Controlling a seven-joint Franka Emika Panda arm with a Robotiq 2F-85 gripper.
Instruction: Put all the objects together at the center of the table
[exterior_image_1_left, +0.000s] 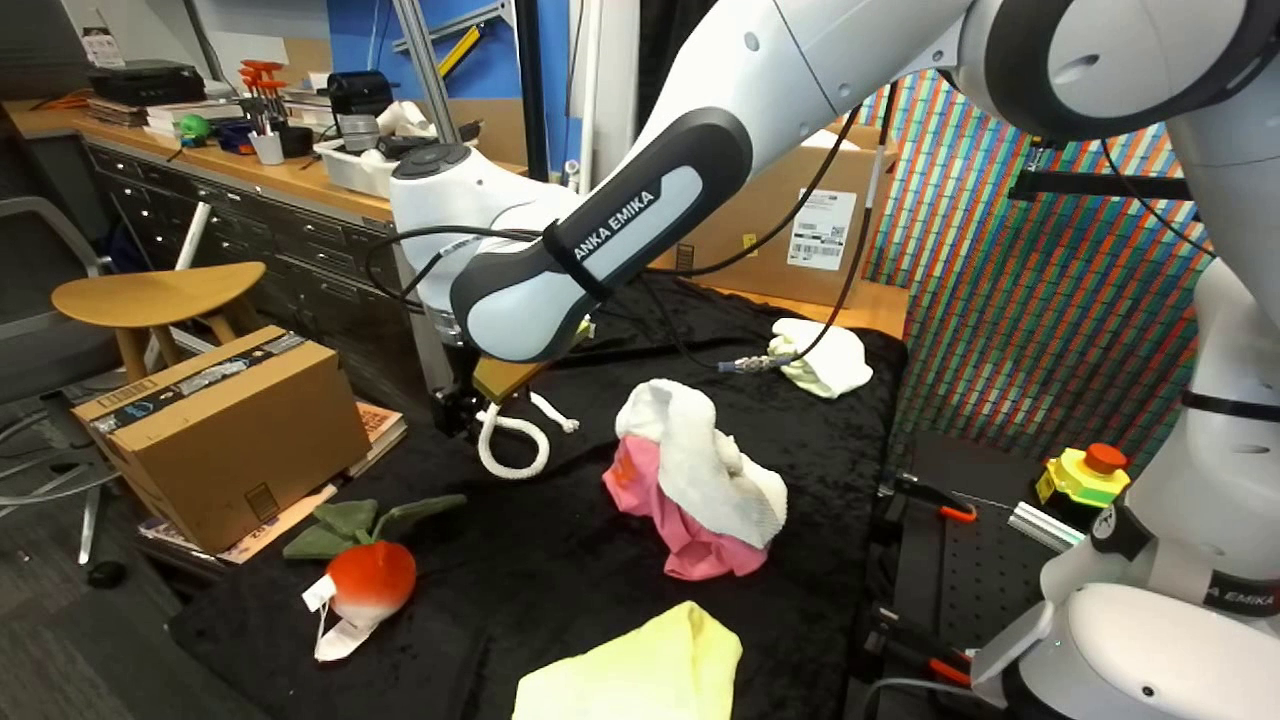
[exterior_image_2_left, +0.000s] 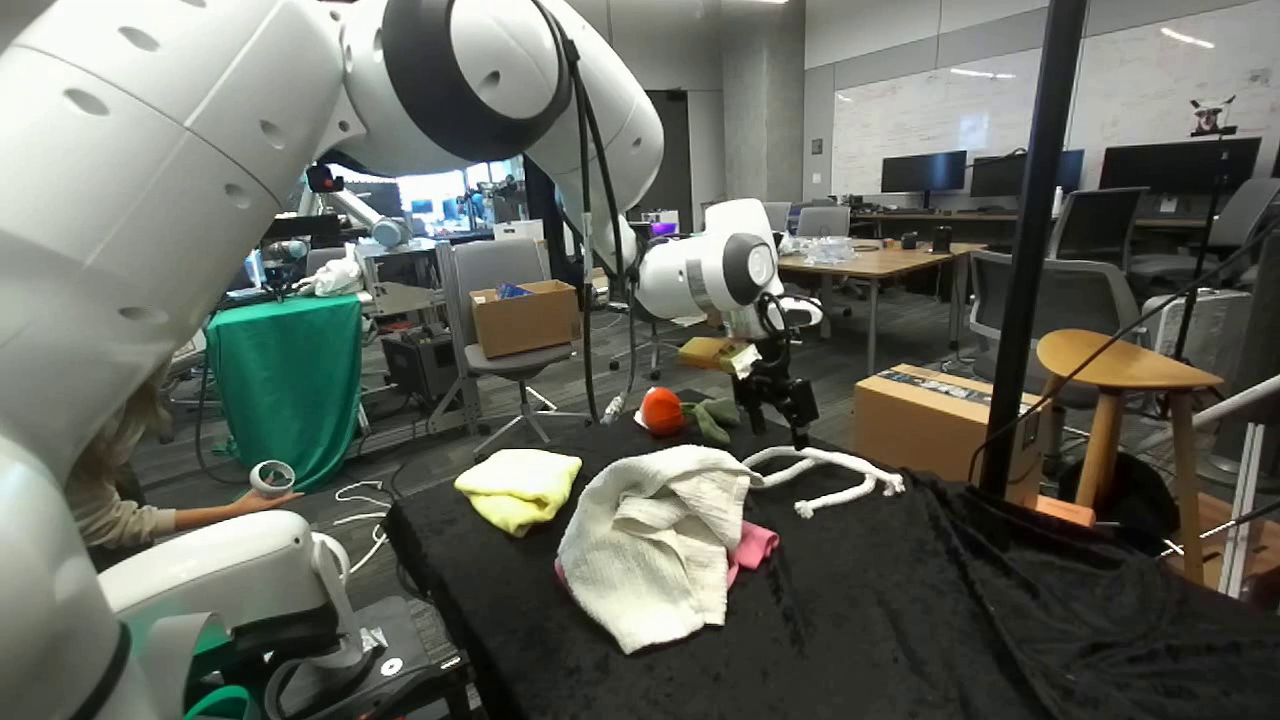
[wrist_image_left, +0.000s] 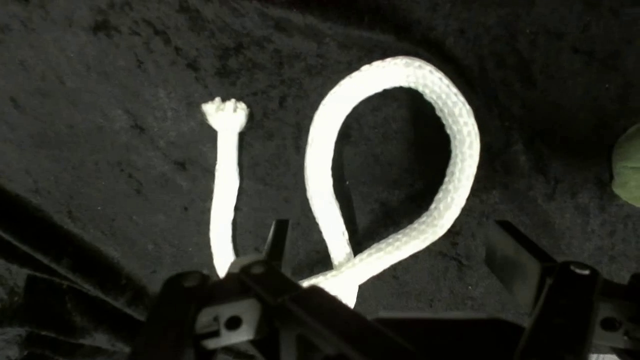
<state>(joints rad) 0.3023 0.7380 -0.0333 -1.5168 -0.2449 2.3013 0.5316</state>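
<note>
My gripper (wrist_image_left: 392, 224) stands open above the white rope loop (wrist_image_left: 320, 160), with nothing held between its fingers. Part of the rope passes out of sight behind the finger on the left of the wrist view. On the black-draped table (exterior_image_1_left: 810, 610), a white cloth (exterior_image_1_left: 715, 470) lies heaped over a pink cloth (exterior_image_1_left: 690, 540). Another white cloth (exterior_image_1_left: 835, 365) sits toward the back, near a large box. The pale yellow cloth (exterior_image_1_left: 640, 670) is at the near edge in an exterior view. The red-orange round toy (exterior_image_1_left: 372, 578) with green leaves rests near the table's corner.
Beside the table stands a cardboard box (exterior_image_1_left: 240, 440) on books. A bigger carton (exterior_image_1_left: 770, 225) is at the back. The arm's cable connector (exterior_image_1_left: 757, 365) hangs by the back white cloth. A black post (exterior_image_2_left: 1035, 240) rises at the table edge. A person's hand (exterior_image_2_left: 255, 503) holds a controller.
</note>
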